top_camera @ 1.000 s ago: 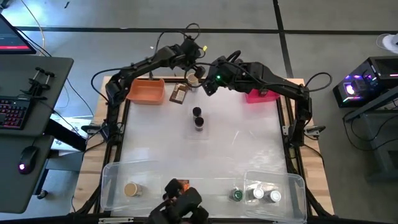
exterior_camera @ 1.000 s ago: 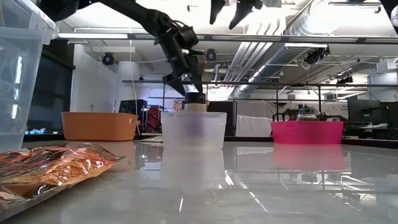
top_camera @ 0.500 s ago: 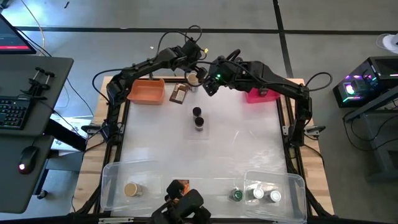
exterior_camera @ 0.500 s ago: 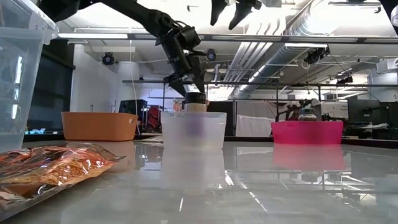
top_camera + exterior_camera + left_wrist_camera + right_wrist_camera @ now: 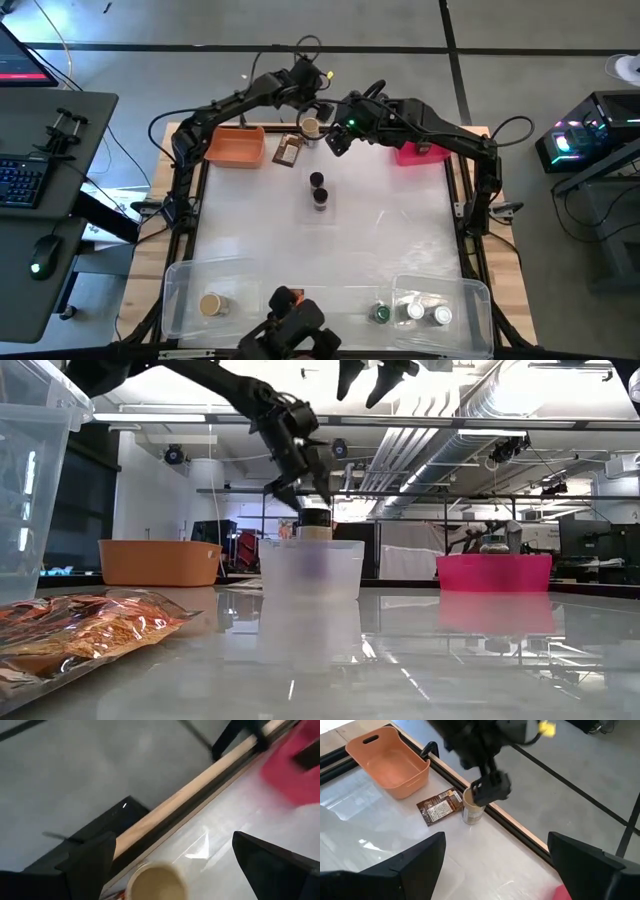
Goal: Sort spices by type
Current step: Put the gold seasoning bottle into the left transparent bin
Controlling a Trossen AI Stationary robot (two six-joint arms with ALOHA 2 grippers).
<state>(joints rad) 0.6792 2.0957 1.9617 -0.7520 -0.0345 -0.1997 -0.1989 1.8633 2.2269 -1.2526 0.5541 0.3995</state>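
A: Left hand point(image 5: 489, 790)? 
B: Top centre of the high view, fingers spread wide, poised over the tan-capped jar point(image 5: 310, 128) at the bench point(image 5: 380, 250) far edge. Gripping nothing.

A: Right hand point(image 5: 337, 143)? 
B: Just right of that jar, fingers also apart, empty.

A: Other spices? 
B: Brown packet point(image 5: 288, 150) flat just left of the jar, beside the orange bin point(image 5: 235, 147). Two dark-capped jars point(image 5: 318, 190) mid-bench, touching. Bottom of frame, the clear tubs: left tub point(image 5: 180, 290) holds one tan-capped jar point(image 5: 210, 304); right tub point(image 5: 470, 295) holds two white-capped jars, with a green-capped jar point(image 5: 381, 314) just left of it. Orange packet point(image 5: 80, 628) lower left in low view.

A: Pink bin point(image 5: 418, 153)? 
B: Upper right, contents hidden.
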